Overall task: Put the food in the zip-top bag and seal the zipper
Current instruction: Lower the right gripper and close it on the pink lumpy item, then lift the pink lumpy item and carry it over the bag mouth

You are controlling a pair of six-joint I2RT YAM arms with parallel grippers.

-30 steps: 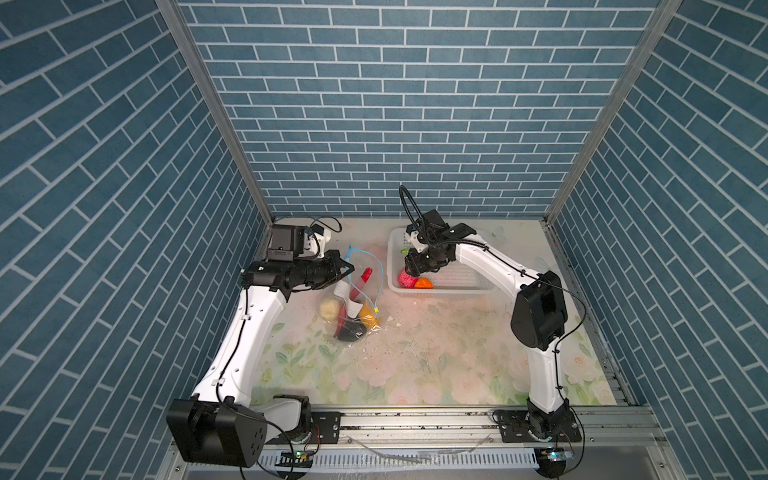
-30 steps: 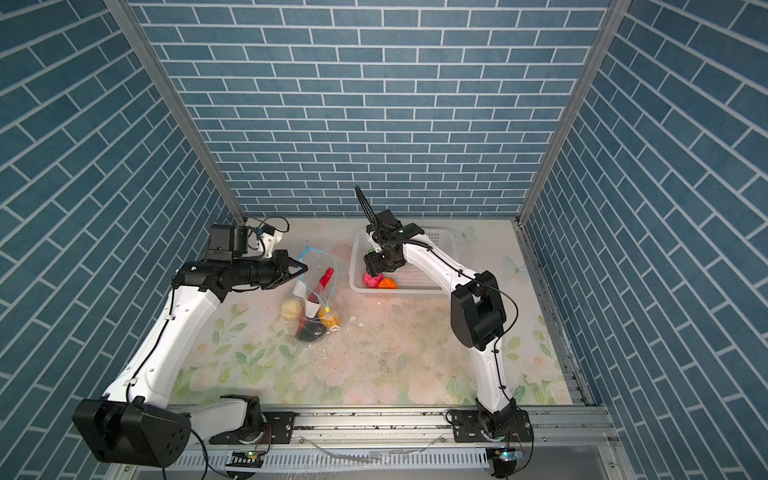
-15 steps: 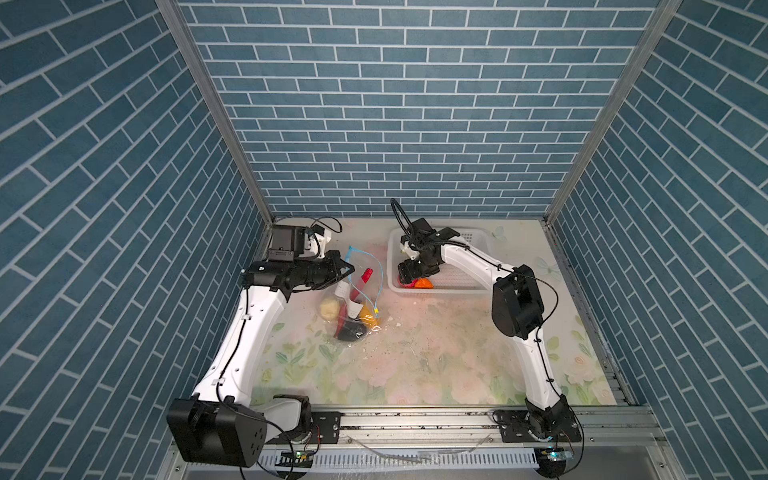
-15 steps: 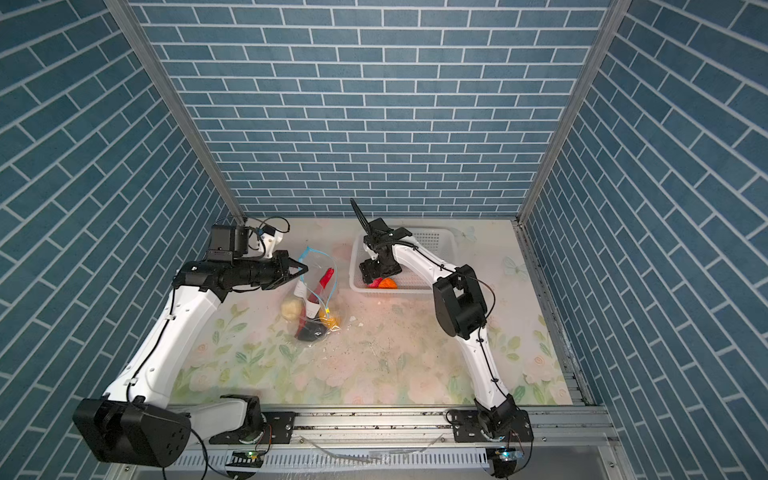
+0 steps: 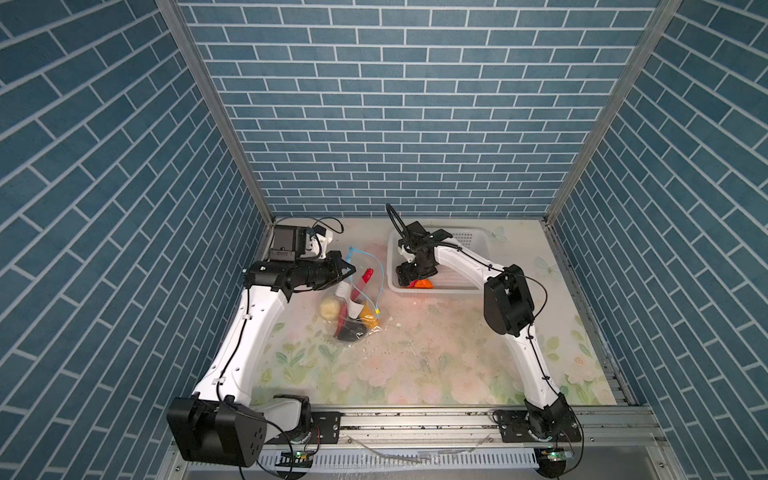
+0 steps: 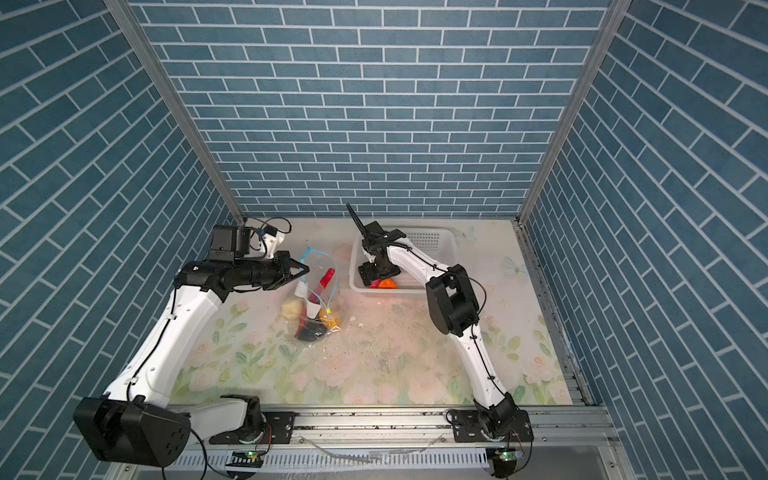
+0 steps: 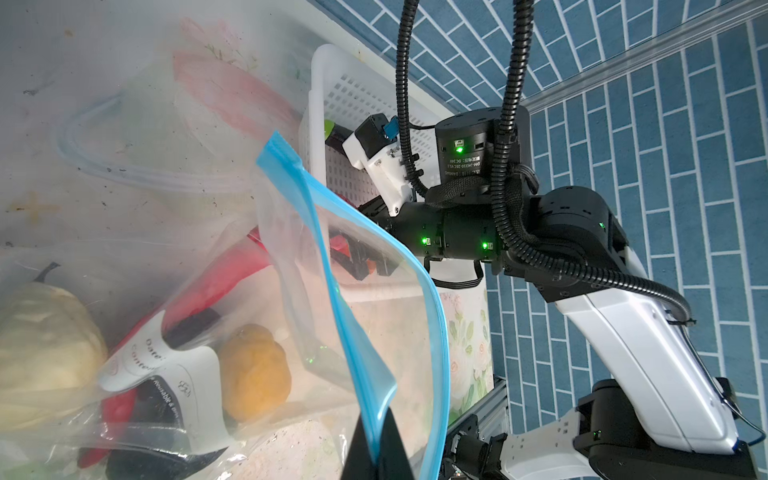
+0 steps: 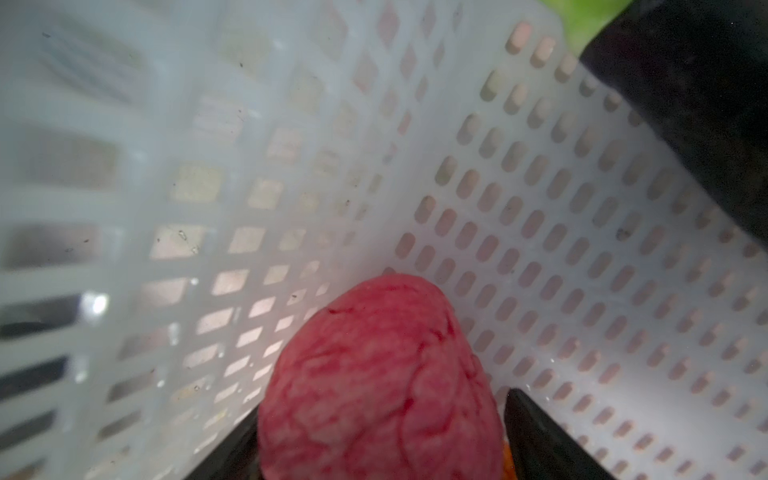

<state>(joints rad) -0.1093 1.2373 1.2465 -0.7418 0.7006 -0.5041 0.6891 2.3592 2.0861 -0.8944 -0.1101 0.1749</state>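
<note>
Floral tabletop [image 5: 415, 365], left gripper [image 7: 376, 449] pinched shut on zipper [image 7: 332, 270], right gripper [image 8: 382, 419] straddling pink bumpy ball [image 8: 374, 353] in basket [image 8: 540, 208], grip unclear

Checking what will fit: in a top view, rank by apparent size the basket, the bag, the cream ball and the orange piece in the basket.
1. basket
2. bag
3. cream ball
4. orange piece; the orange piece is partly hidden.

Blue brick walls [image 5: 415, 104] enclose a floral tabletop [image 5: 415, 374].
</note>
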